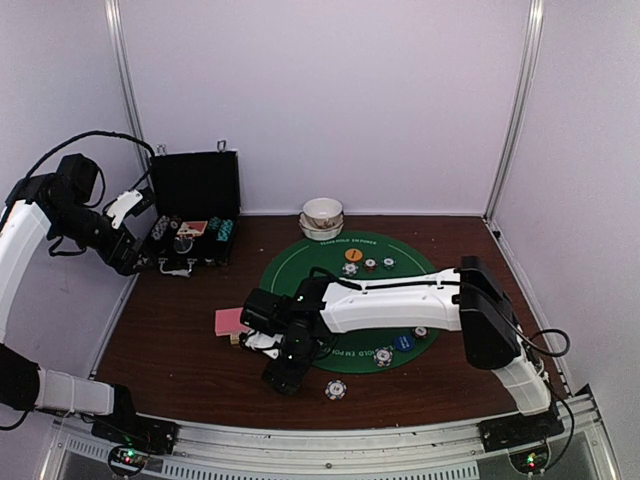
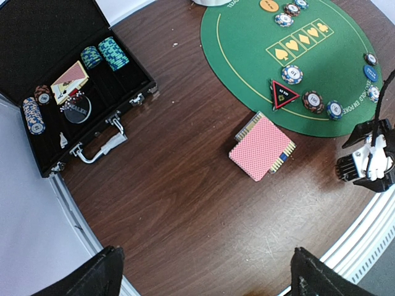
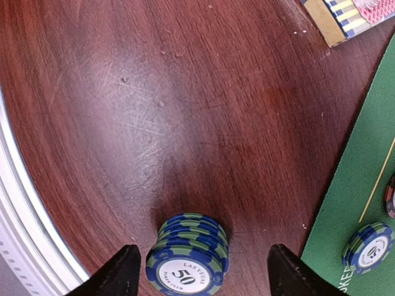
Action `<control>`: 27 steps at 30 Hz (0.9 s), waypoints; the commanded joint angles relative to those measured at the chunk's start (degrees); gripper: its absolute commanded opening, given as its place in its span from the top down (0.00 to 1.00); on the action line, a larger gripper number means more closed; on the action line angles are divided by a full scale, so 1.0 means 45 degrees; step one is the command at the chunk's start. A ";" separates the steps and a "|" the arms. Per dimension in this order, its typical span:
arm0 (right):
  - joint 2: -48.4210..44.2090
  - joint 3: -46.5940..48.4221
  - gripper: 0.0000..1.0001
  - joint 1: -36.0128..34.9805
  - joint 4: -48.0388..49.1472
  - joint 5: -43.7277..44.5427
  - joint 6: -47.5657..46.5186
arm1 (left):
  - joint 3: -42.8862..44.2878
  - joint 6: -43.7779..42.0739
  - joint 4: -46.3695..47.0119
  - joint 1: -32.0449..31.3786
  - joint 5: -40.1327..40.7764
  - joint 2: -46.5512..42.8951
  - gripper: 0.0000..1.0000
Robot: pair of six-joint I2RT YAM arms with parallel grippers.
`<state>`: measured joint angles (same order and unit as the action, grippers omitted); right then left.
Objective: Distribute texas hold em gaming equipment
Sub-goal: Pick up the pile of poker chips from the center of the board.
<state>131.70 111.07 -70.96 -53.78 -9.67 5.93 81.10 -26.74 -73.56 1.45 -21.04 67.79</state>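
Observation:
A stack of blue-and-green poker chips [image 3: 187,259] marked 50 stands on the brown table, off the mat's near edge [image 1: 335,389]. My right gripper [image 3: 203,250] hangs open around it, a finger on either side, neither gripping it. The pink-backed deck of cards [image 2: 262,148] lies left of the green mat [image 2: 247,55]. On the mat are the red-rimmed triangle marker [image 2: 284,94], small chip stacks [image 2: 292,74], an orange disc [image 1: 352,255] and a blue disc [image 1: 402,341]. My left gripper [image 2: 207,256] is open and empty, high beside the case.
The black hard case [image 2: 37,24] lies open at the back left with teal chips [image 2: 113,53], other chips and cards inside. Two stacked white bowls [image 1: 322,215] stand behind the mat. A metal rail [image 3: 24,234] edges the table close to the right gripper.

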 commanded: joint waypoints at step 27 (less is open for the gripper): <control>0.0228 -0.0245 0.37 -0.0093 -0.0312 -0.0548 -0.0244 | 0.0239 -0.0238 0.0002 0.0099 -0.0012 -0.0260 0.03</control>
<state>131.72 111.00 -71.02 -54.06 -11.60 5.56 81.10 -27.14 -73.58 1.45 -21.02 67.77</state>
